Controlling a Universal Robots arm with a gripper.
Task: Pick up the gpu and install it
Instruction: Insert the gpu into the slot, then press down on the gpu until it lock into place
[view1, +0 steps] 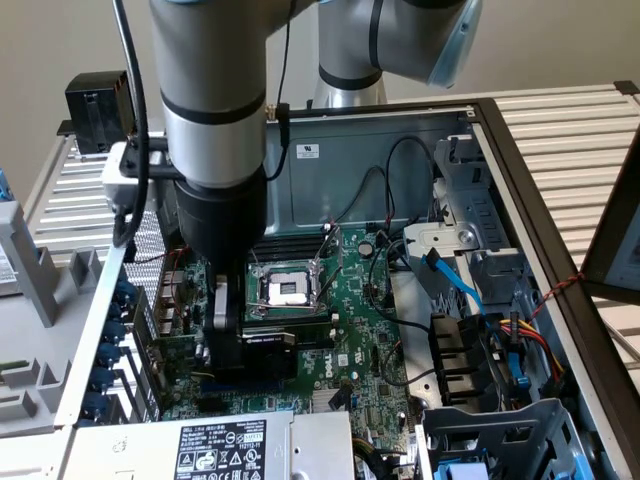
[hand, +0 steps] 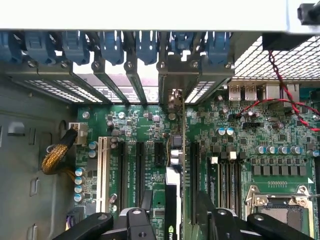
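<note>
The gpu (view1: 285, 345), a green card with a black shroud, stands on edge on the large green motherboard (view1: 365, 330) inside the open computer case. Seen edge-on in the wrist view, the gpu (hand: 173, 210) runs toward the case's rear slots, where its silver bracket (hand: 172, 92) sits between the blue slot clips. My gripper (view1: 228, 335) hangs straight down over the card's bracket end. In the wrist view my gripper (hand: 174, 215) straddles the card, its fingers (hand: 146, 212) on either side with a narrow gap visible between each and the card.
The CPU socket (view1: 285, 288) lies just beyond the card. Black and blue cables (view1: 450, 275) and drive cages (view1: 500, 420) fill the exterior view's right side of the case. A power supply (view1: 220, 445) sits at the front. A white PCI slot (hand: 102, 170) lies near the card.
</note>
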